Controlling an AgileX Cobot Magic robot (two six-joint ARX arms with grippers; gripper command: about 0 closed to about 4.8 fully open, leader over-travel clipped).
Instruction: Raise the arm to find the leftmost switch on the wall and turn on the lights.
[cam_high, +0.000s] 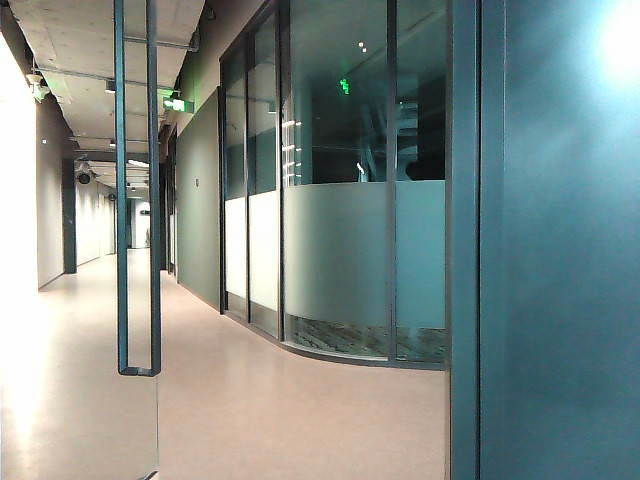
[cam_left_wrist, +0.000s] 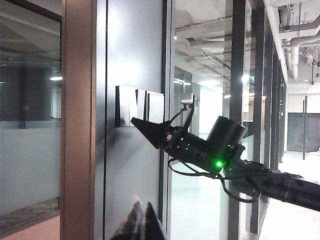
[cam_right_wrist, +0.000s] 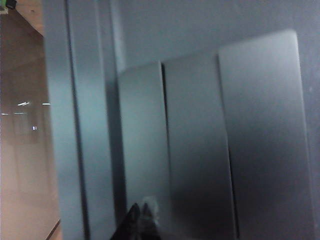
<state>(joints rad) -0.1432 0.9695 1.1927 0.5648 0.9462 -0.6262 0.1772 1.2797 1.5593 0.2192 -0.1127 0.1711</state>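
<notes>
A pale three-rocker switch panel (cam_left_wrist: 142, 105) is mounted on the grey wall strip beside a glass partition. In the right wrist view it fills the frame, with the leftmost switch (cam_right_wrist: 142, 150) beside the middle rocker (cam_right_wrist: 195, 150). My right gripper (cam_right_wrist: 141, 212) is shut, its tips pressed together in front of the lower part of the leftmost switch. From the left wrist view, the right gripper (cam_left_wrist: 134, 120) points its closed tips at the lower part of the leftmost switch (cam_left_wrist: 127, 104); whether they touch it I cannot tell. My left gripper (cam_left_wrist: 141, 217) is shut, lower down and back from the wall. Neither gripper shows in the exterior view.
A brown door frame (cam_left_wrist: 77, 125) stands beside the wall strip, with glass panels (cam_left_wrist: 200, 100) on the other side. The exterior view shows a corridor with a tall door handle (cam_high: 137, 190), curved frosted glass (cam_high: 340, 250) and a grey wall (cam_high: 560, 250).
</notes>
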